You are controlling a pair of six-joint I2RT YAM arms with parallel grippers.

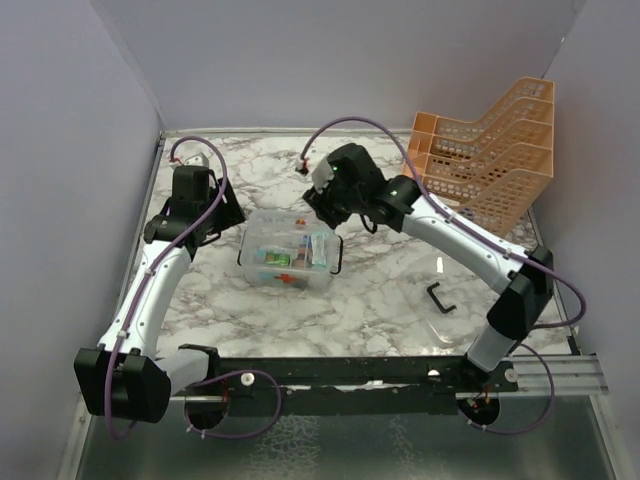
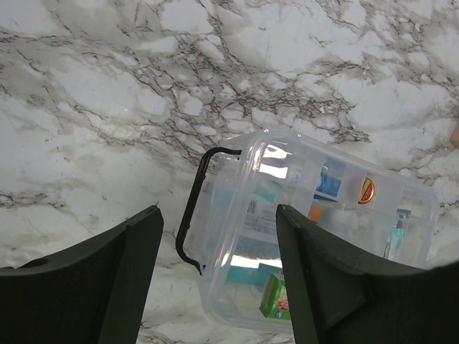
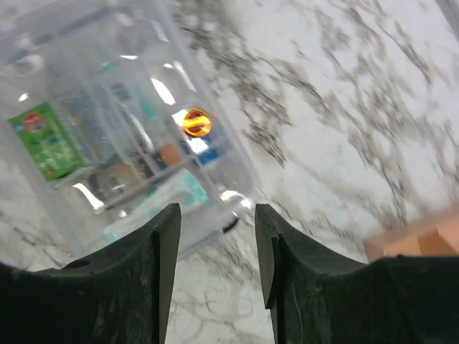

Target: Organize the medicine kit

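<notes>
The medicine kit (image 1: pixel 287 251) is a clear plastic box with its lid off, lying mid-table, with small packets and bottles visible inside. A black U-shaped handle (image 1: pixel 336 256) is on each end. My left gripper (image 1: pixel 222 208) hovers just left of the box, open and empty. In the left wrist view the box (image 2: pixel 323 222) and one handle (image 2: pixel 195 211) lie ahead between my open fingers (image 2: pixel 140 276). My right gripper (image 1: pixel 320 202) hovers just behind the box, open and empty. The right wrist view shows the box (image 3: pixel 122 143) ahead of my gripper (image 3: pixel 217 247).
An orange mesh tiered rack (image 1: pixel 490 150) stands at the back right; its corner shows in the right wrist view (image 3: pixel 423 240). The clear lid with its black U-shaped handle (image 1: pixel 438 298) lies on the marble table (image 1: pixel 390 290) right of the box. Grey walls close in the left, back and right.
</notes>
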